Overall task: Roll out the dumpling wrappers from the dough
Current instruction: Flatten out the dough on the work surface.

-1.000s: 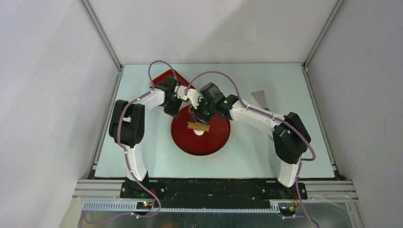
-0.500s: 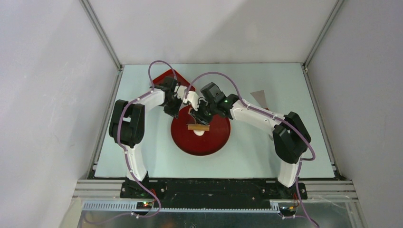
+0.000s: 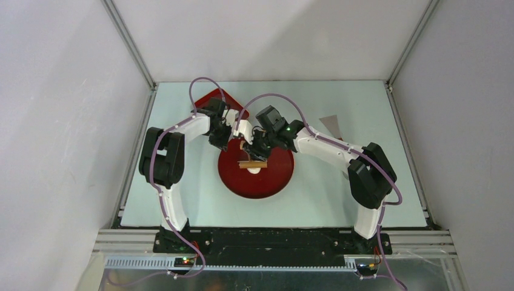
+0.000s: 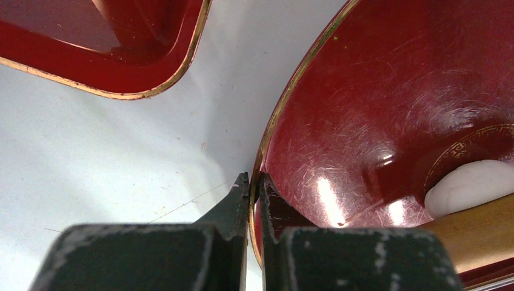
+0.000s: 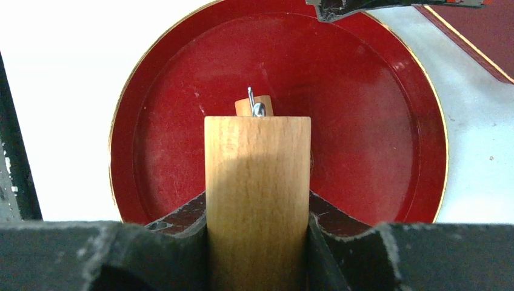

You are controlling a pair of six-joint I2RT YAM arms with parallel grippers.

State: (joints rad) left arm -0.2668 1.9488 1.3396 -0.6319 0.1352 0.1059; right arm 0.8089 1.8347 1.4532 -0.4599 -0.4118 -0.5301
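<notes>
A round red plate sits mid-table. At its centre lies a small white round of dough, the dumpling wrapper, half covered by a wooden rolling pin. My right gripper is shut on the rolling pin, which hides the dough in the right wrist view. My left gripper is shut on the plate's gold rim at its back-left edge. The left wrist view shows the dough bulging from under the pin.
A square red tray lies at the back left, close behind the plate and the left gripper, and it also appears in the left wrist view. A grey triangular piece lies at the back right. Walls enclose the table.
The rolling pin has crept slightly toward the near side over the dough. The left gripper has kept its hold on the plate's rim without moving.
</notes>
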